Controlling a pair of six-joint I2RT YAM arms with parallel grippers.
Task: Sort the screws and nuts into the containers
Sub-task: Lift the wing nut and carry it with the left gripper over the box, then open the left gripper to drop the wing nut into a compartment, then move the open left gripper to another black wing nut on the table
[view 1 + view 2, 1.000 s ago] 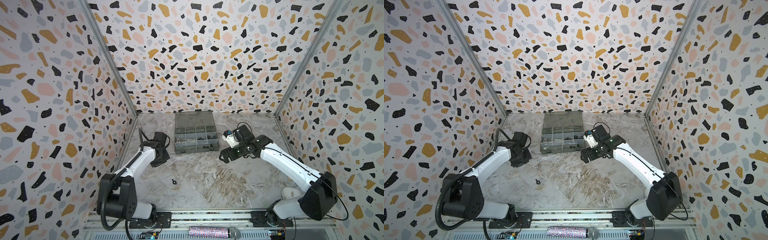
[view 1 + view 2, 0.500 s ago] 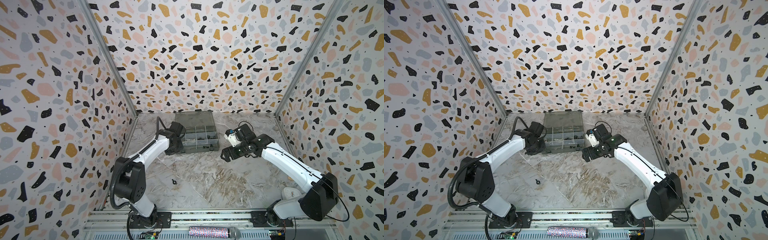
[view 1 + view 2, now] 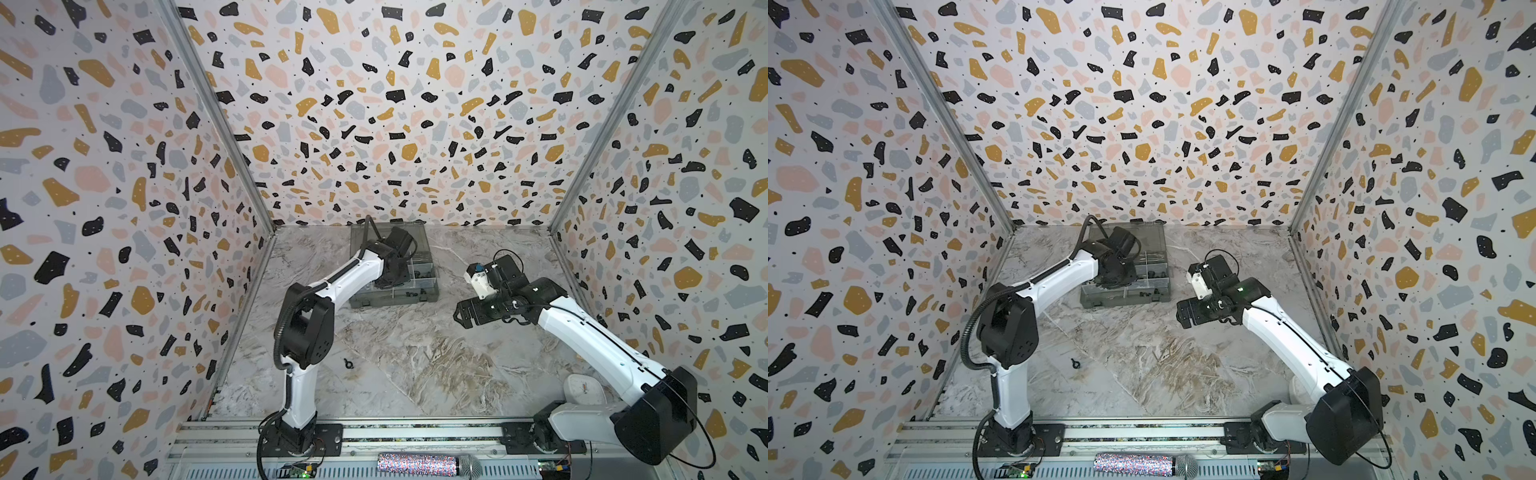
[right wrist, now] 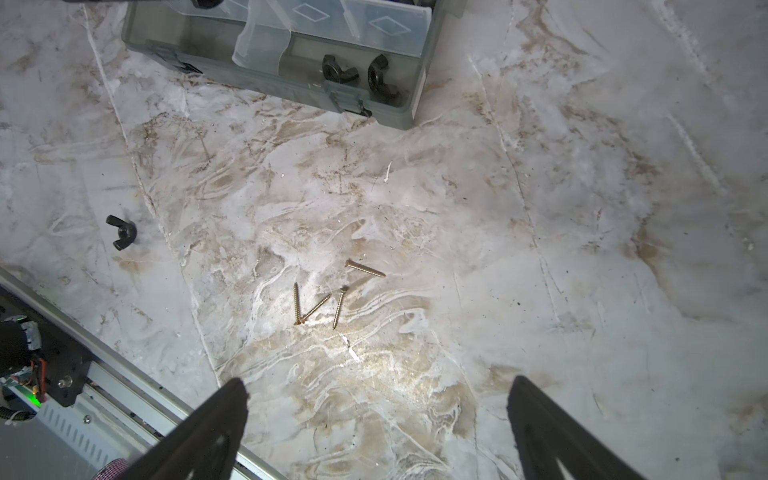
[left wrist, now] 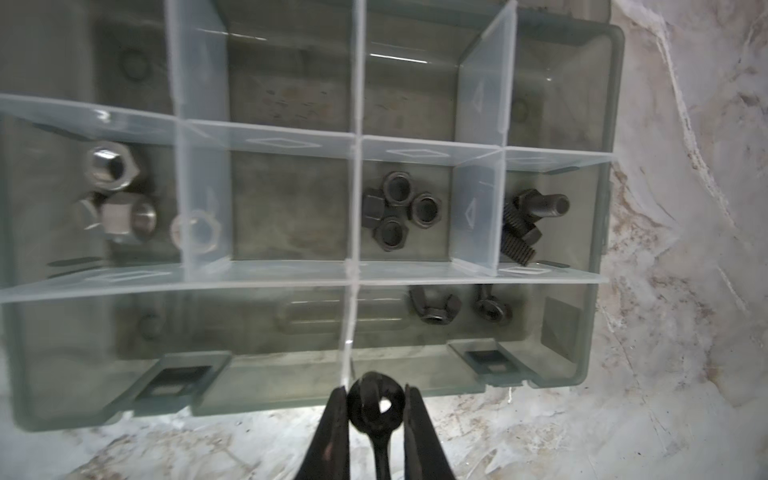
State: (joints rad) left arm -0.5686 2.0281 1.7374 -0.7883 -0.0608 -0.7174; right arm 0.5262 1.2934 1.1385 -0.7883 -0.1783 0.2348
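sorting well along, pieces left
left gripper (image 5: 376,395) pinched a wing nut (image 5: 376,409) at the box (image 5: 575,357); right gripper (image 4: 376,399) stood spread, empty; a loose nut (image 4: 121,232) and four screws (image 4: 339,308) lay outside

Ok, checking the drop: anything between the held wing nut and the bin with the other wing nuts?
Nothing visible. The bin is uncovered; the wing nut in the left gripper hangs near its front wall.

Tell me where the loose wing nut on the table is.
In both top views the wing nut lies on the table, left of centre, beside the left arm, well short of the box.
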